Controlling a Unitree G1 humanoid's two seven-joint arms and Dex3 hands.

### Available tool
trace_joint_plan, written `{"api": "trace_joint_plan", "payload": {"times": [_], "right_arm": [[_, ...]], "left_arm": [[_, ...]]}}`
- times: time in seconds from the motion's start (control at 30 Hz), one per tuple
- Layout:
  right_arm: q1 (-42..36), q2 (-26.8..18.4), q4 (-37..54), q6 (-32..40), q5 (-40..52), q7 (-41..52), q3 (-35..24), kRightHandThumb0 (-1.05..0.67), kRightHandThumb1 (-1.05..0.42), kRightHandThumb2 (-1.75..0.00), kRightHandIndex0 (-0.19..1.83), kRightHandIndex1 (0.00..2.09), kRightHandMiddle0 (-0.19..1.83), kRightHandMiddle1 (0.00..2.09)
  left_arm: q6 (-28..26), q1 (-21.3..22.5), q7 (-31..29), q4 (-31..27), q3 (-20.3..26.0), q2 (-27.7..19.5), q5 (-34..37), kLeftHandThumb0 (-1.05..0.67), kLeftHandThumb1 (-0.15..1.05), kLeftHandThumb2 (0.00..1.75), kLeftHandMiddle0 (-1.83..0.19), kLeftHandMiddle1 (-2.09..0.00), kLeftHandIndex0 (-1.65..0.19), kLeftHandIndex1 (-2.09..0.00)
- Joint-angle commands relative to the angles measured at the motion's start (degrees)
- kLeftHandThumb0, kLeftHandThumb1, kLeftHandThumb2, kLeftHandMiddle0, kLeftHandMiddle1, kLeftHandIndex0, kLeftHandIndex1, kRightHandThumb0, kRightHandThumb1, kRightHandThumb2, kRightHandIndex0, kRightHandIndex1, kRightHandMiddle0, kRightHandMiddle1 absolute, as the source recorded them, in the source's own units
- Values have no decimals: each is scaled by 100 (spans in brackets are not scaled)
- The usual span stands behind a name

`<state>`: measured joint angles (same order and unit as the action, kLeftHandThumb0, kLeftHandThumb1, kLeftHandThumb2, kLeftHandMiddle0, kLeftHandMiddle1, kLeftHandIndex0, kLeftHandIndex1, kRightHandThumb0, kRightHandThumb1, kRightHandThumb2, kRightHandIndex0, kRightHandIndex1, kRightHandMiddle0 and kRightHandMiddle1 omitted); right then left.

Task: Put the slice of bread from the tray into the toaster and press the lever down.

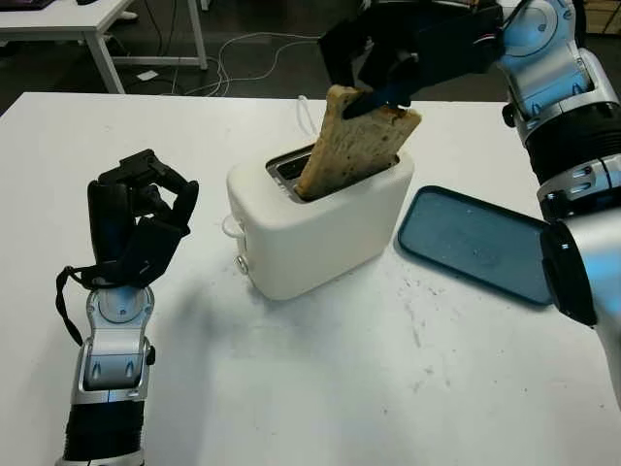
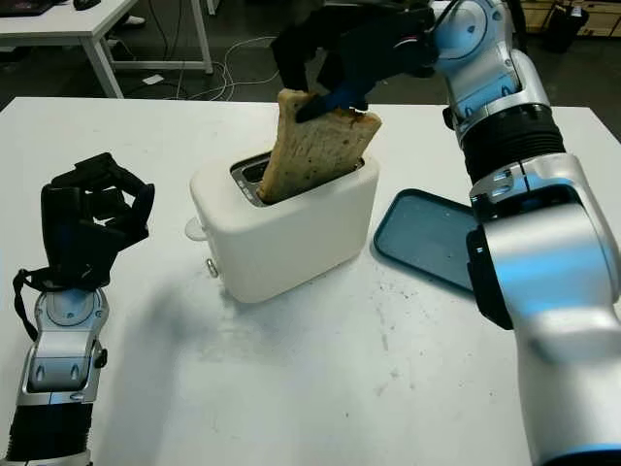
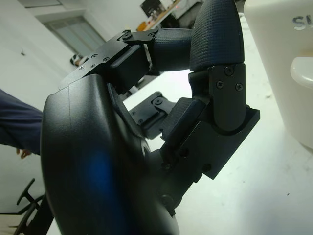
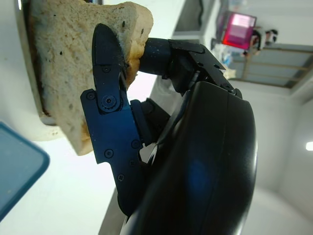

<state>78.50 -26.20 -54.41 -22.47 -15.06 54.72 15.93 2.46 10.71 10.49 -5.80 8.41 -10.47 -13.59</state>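
Observation:
A white toaster (image 1: pixel 310 228) stands in the middle of the table. A slice of bread (image 1: pixel 354 146) leans in its slot, lower end inside, upper part sticking out. My right hand (image 1: pixel 383 73) is above the toaster, shut on the top edge of the bread (image 4: pixel 63 83). The blue tray (image 1: pixel 480 243) lies bare to the right of the toaster. My left hand (image 1: pixel 136 218) is left of the toaster, upright above the table, fingers curled and holding nothing. The toaster's lever (image 1: pixel 231 226) sits on the end facing the left hand.
The white table (image 1: pixel 388 388) stretches toward me. Another white table (image 1: pixel 68 19) stands at the back left, with cables (image 1: pixel 238 58) on the dark floor behind. A person's sleeve (image 3: pixel 17 129) shows in the left wrist view.

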Motion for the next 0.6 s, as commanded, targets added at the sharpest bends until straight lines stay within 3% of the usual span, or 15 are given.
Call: {"api": "trace_joint_plan", "payload": {"times": [0.0,0.37,0.57], "right_arm": [[53,16,148,100,-69,101,77,-51,-92,-39,113,175,91,175],[-47,104,409,-52,-536,206,572,-47,-92,-36,109,175,86,175],[-205,146,579,42,-510,122,537,-51,-92,-34,109,175,85,175]], "left_arm": [[6,-49,47,-49,5,12,-24,-88,58,79,-129,-147,-106,-147],[-12,-57,73,-78,8,51,-30,-88,57,81,-130,-147,-106,-147],[21,-49,44,-59,8,31,7,-88,57,80,-129,-146,-106,-148]]}}
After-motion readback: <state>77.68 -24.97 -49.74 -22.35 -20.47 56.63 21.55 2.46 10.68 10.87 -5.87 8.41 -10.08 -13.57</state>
